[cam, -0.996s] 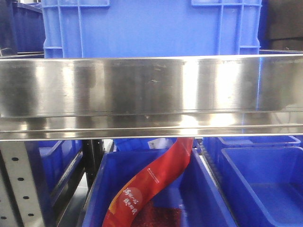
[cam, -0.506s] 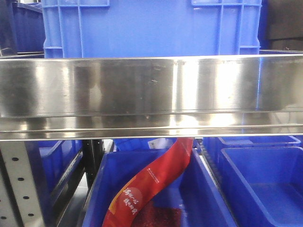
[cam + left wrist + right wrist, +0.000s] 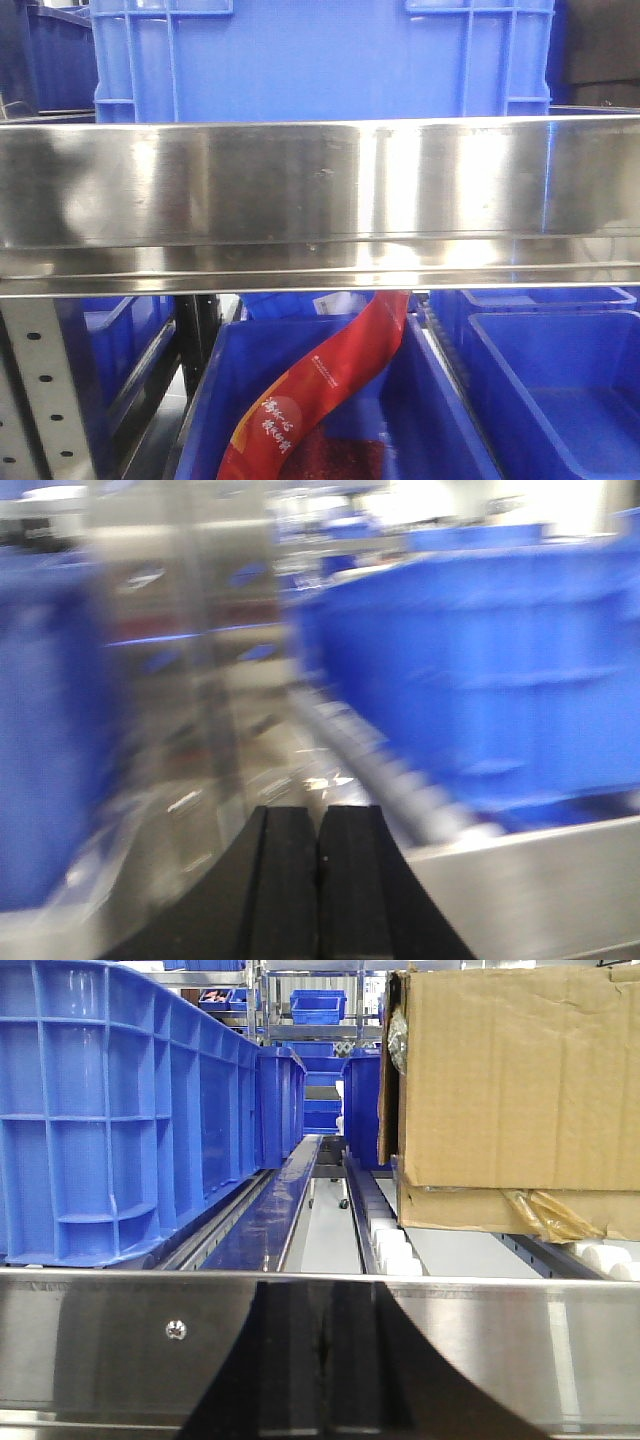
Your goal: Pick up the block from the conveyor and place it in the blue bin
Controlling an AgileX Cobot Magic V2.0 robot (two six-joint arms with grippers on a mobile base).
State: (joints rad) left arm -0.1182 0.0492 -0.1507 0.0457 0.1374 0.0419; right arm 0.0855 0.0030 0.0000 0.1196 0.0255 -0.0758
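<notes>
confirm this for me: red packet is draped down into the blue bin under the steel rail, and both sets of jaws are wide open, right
Not quite. The red packet does hang into the blue bin below the steel rail, as the front view shows. But the jaws are shut, not open: the left gripper in the left wrist view and the right gripper in the right wrist view both have their jaws pressed together.

Stainless steel shelf rail [image 3: 320,200] spans the front view. Ribbed blue crate [image 3: 320,60] sits on the level above it. Right wrist view: roller tracks [image 3: 385,1235] run far; another blue crate [image 3: 110,1110] left, cardboard box [image 3: 510,1090] right.
</notes>
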